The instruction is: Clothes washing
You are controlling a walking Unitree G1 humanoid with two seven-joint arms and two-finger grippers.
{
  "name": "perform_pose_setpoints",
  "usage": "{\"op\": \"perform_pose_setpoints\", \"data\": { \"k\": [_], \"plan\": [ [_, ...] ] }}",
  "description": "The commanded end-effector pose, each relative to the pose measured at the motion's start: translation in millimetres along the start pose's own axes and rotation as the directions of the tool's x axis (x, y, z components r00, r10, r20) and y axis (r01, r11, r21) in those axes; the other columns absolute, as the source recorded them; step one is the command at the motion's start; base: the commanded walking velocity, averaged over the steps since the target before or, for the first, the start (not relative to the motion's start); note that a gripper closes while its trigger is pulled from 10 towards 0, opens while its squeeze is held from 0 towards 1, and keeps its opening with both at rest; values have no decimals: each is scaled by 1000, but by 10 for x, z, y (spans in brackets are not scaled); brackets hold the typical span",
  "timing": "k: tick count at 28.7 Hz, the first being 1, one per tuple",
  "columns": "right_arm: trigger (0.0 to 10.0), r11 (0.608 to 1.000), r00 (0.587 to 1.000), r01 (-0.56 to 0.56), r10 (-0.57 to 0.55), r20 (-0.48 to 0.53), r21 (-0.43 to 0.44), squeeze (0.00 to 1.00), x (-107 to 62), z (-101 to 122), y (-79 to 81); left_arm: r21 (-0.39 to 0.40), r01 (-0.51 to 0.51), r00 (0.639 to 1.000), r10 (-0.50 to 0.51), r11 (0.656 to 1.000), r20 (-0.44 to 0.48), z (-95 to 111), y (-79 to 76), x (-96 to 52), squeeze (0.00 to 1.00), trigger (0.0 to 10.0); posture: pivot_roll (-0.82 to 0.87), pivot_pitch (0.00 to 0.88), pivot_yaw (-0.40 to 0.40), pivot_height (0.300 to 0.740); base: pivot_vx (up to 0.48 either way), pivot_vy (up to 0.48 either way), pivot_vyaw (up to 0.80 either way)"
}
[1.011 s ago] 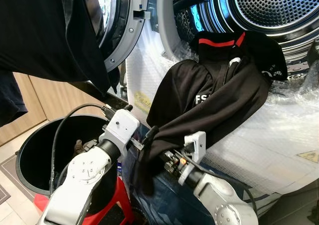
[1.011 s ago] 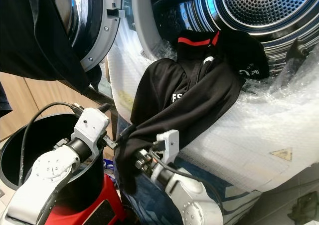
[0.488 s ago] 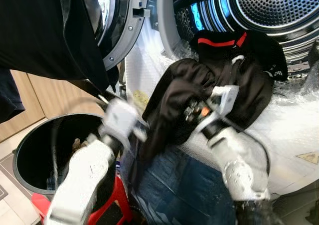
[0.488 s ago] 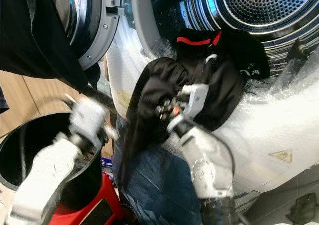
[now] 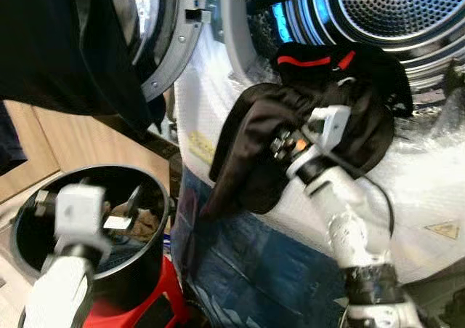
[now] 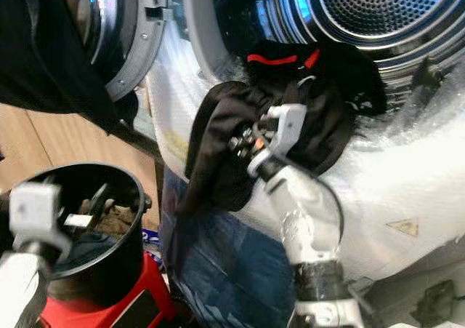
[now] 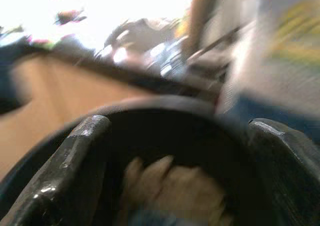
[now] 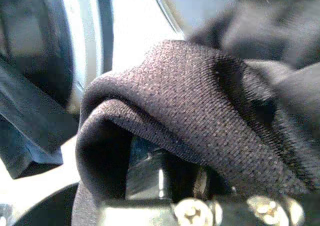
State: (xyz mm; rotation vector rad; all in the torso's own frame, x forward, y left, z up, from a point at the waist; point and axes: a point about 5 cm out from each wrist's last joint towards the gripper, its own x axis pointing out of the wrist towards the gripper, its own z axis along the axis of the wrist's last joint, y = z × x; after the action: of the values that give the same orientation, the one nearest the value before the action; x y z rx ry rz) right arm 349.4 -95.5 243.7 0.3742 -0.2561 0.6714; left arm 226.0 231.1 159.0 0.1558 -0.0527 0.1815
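The black sports jacket with a red collar stripe [image 5: 320,117] has been gathered upward: a second ago its lower half hung long down the bubble-wrapped front of the washing machine [image 5: 429,175], stretched between both arms low in the frame; now it is bunched into a lump at centre frame, its collar resting on the lip of the perforated steel drum [image 5: 399,8] at upper right. The right gripper [image 5: 280,145] has risen from the bottom centre to the middle of the frame and is buried in the bunched cloth; its wrist view shows dark knit fabric [image 8: 200,105] folded over the fingers, so it seems clamped on the jacket. The left gripper [image 5: 120,215] has let go and swung down to lower left, over the round black laundry bin [image 5: 156,197]; its fingers [image 7: 65,171] stand apart with nothing between them, and pale crumpled clothing [image 7: 165,186] lies in the bin below. By my reading, the right arm alone is now pushing the jacket towards the drum, while the left is free to fetch the next garment. A tail of cloth hangs below the drum lip and may slide out.
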Motion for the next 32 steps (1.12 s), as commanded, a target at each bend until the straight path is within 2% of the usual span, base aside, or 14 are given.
{"op": "perform_pose_setpoints", "data": {
  "k": [1, 3, 10, 12, 14, 18, 21, 22, 23, 25, 28, 29, 30, 32],
  "plan": [
    [0, 998, 997, 15, -10, 79, -57, 0, 37, 239, -54, -46, -59, 996, 62, 997, 71, 103, 52, -1, 0, 10000, 249, 46, -156, 740, 0, 0, 0],
    [0, 997, 992, 6, 4, 129, -82, 0, 123, 416, -32, -47, -119, 991, 121, 992, 56, 38, 142, -28, 0, 10000, 251, 45, -160, 740, 0, 0, 0],
    [0, 990, 980, -18, 45, 195, -137, 0, 358, 719, 8, -45, -112, 992, 114, 993, 55, -16, 115, -37, 0, 10000, 243, 35, -159, 740, 0, 0, 0],
    [0, 983, 967, 18, 29, 253, -181, 0, 575, 1029, -4, -38, -85, 994, 87, 996, 63, -18, 45, 7, 0, 10000, 243, 32, -158, 740, 0, 0, 0],
    [0, 981, 965, 35, 16, 261, -190, 0, 619, 1101, -19, -37, -80, 995, 82, 996, 64, -16, 30, 15, 0, 10000, 244, 32, -157, 740, 0, 0, 0],
    [0, 962, 953, 162, -96, 287, -219, 0, 770, 1470, -124, -49, -57, 996, 61, 997, 70, 3, -28, 29, 0, 10000, 244, 30, -161, 740, 0, 0, 0],
    [0, 920, 936, 297, -227, 268, -256, 0, 810, 1635, -211, -59, -48, 996, 52, 997, 67, 2, -59, 31, 0, 10000, 244, 29, -160, 740, 0, 0, 0],
    [0, 871, 912, 387, -315, 261, -302, 0, 806, 1719, -275, -56, -40, 997, 43, 998, 66, 2, -91, 36, 0, 10000, 245, 29, -161, 740, 0, 0, 0],
    [0, 871, 912, 387, -315, 261, -302, 0, 806, 1719, -275, -56, -40, 997, 43, 998, 66, 2, -91, 36, 0, 10000, 245, 29, -161, 740, 0, 0, 0],
    [0, 776, 843, 533, -454, 290, -337, 0, 738, 1896, -385, -60, -31, 997, 35, 998, 65, 0, -124, 43, 0, 10000, 246, 28, -164, 740, 0, 0, 0],
    [0, 712, 785, 618, -532, 317, -334, 0, 667, 2032, -454, -61, -31, 997, 35, 998, 66, 7, -137, 43, 0, 10000, 252, 30, -167, 740, 0, 0, 0],
    [0, 670, 749, 662, -571, 337, -336, 0, 620, 2098, -493, -62, -33, 997, 37, 998, 67, 10, -138, 41, 0, 10000, 256, 30, -170, 740, 0, 0, 0],
    [0, 600, 671, 741, -643, 369, -300, 0, 515, 2217, -576, -60, -38, 997, 42, 997, 67, 13, -135, 34, 0, 10000, 261, 29, -175, 740, 0, 0, 0],
    [0, 569, 627, 778, -680, 379, -267, 0, 447, 2281, -627, -62, -45, 996, 49, 997, 70, 17, -129, 26, 0, 10000, 264, 30, -179, 740, 0, 0, 0]
  ]
}}
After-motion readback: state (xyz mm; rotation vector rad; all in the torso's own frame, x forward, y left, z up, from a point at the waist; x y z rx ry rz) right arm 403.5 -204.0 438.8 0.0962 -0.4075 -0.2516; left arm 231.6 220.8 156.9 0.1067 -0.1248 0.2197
